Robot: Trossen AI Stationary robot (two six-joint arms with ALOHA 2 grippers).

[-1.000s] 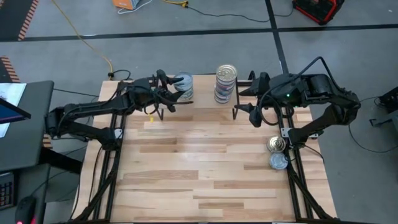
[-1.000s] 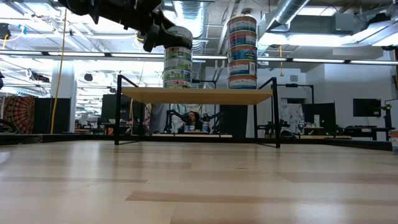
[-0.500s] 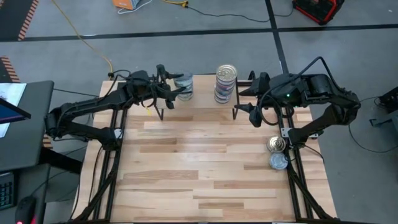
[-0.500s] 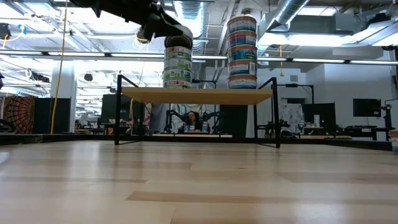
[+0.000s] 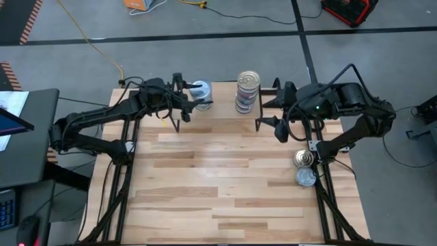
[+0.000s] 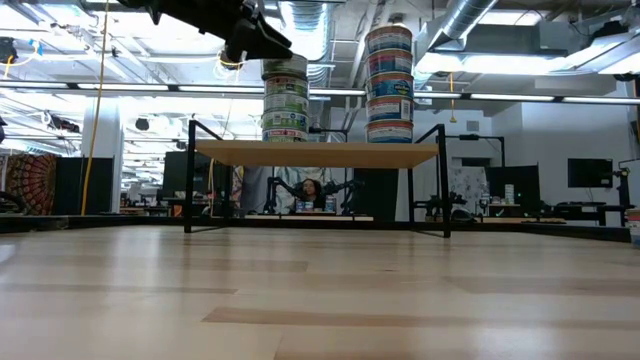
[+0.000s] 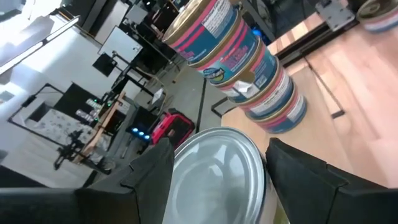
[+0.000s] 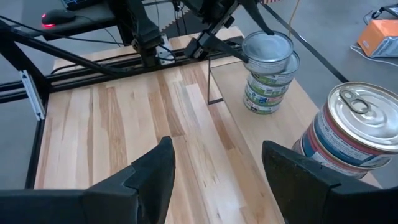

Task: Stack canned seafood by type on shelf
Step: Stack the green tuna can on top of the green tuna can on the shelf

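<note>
The shelf (image 6: 315, 153) stands at the table's far edge with two stacks of tins on it. The left stack (image 6: 286, 105) has greenish labels. The right stack (image 6: 389, 85) has blue and reddish labels. My left gripper (image 5: 188, 100) is part open at a silver-topped tin (image 7: 217, 171) at the top of the left stack. My right gripper (image 8: 224, 180) is open and empty, in front of the shelf's right end (image 5: 280, 126). Two loose tins (image 5: 303, 158) lie on their flat bottoms at the table's right edge. My left gripper has its fingers at the top tin, one reaching over its lid. The fingers come level from the table's left side. The tin is level, top up, on the left stack's uppermost tin (image 8: 272, 65), slightly off centre.
The shelf's black legs (image 6: 190, 180) stand on the tabletop, with open room beneath. The wide wooden tabletop (image 5: 218, 184) lies in front of the shelf. Black rails run along both sides (image 5: 328, 198). A person (image 6: 310, 190) sits in the room far behind the shelf.
My left gripper has turned a little in place over the left stack. The tin was tipped and has come level on top of the stack. My gripper stays part open at it.
</note>
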